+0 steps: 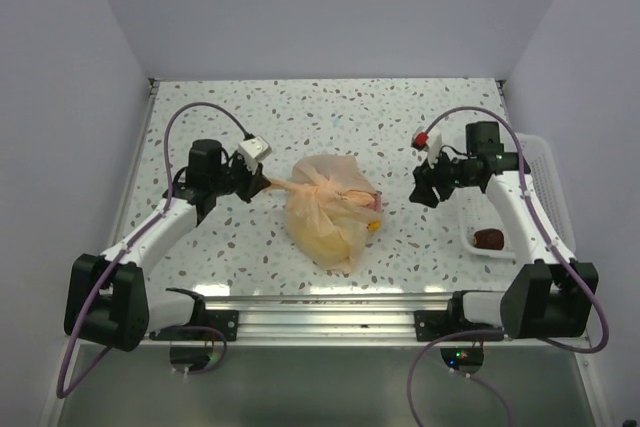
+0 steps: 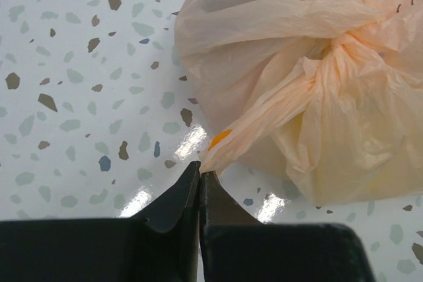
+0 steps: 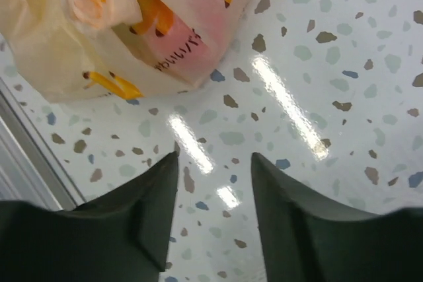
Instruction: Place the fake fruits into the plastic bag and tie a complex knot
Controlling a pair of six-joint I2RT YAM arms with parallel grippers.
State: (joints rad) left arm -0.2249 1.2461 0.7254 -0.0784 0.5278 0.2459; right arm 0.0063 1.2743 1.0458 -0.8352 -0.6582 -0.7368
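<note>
The pale peach plastic bag (image 1: 330,212) lies in the middle of the table, bulging with fake fruits that show only as dim red and yellow shapes through it (image 3: 178,37). Its handles are bunched into a twisted knot (image 2: 344,47) on top. My left gripper (image 1: 262,184) is shut on the tip of one handle strand (image 2: 264,130), which runs taut from the knot to my fingertips (image 2: 199,171). My right gripper (image 1: 420,190) is open and empty, to the right of the bag, above bare table (image 3: 215,163). A dark maroon fruit (image 1: 489,238) lies in the white basket.
The white perforated basket (image 1: 540,162) stands at the table's right edge beside my right arm. A metal rail (image 1: 320,307) runs along the near edge; it shows at the left of the right wrist view (image 3: 26,156). Grey walls enclose the table.
</note>
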